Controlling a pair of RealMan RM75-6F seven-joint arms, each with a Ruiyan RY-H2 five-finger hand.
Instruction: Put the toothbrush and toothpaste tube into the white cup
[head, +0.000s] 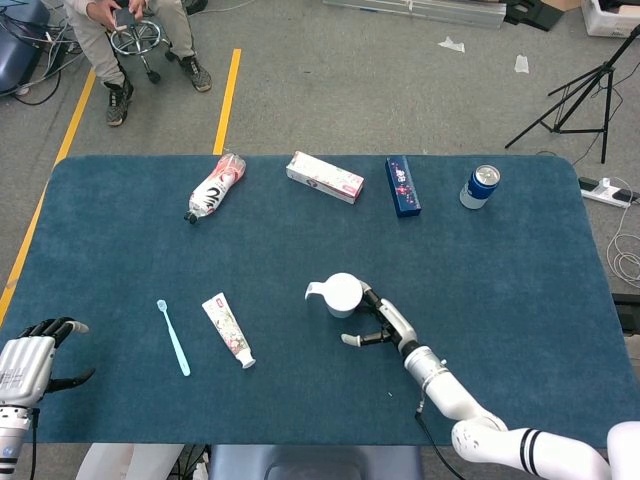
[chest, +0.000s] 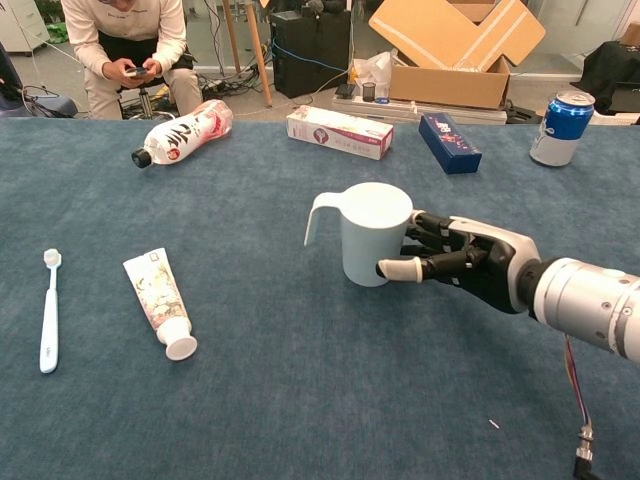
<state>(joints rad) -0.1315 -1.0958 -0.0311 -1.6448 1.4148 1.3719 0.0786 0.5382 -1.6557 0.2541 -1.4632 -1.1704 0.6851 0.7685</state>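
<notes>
The white cup (head: 342, 294) (chest: 375, 235) stands upright near the table's middle, handle pointing left. My right hand (head: 385, 322) (chest: 465, 265) pushes it from the right, thumb across its lower front and fingers against its right side. The light blue toothbrush (head: 175, 338) (chest: 48, 312) lies flat at the near left. The toothpaste tube (head: 228, 330) (chest: 158, 302) lies just right of it, cap toward me. My left hand (head: 28, 355) hangs at the table's near left corner with fingers apart, holding nothing; only the head view shows it.
Along the far edge lie a plastic bottle (head: 215, 187) (chest: 185, 132), a white toothpaste box (head: 325, 177) (chest: 340, 132), a dark blue box (head: 402, 186) (chest: 450, 142) and an upright can (head: 480, 186) (chest: 560, 127). A seated person (chest: 120, 40) is beyond the far left corner.
</notes>
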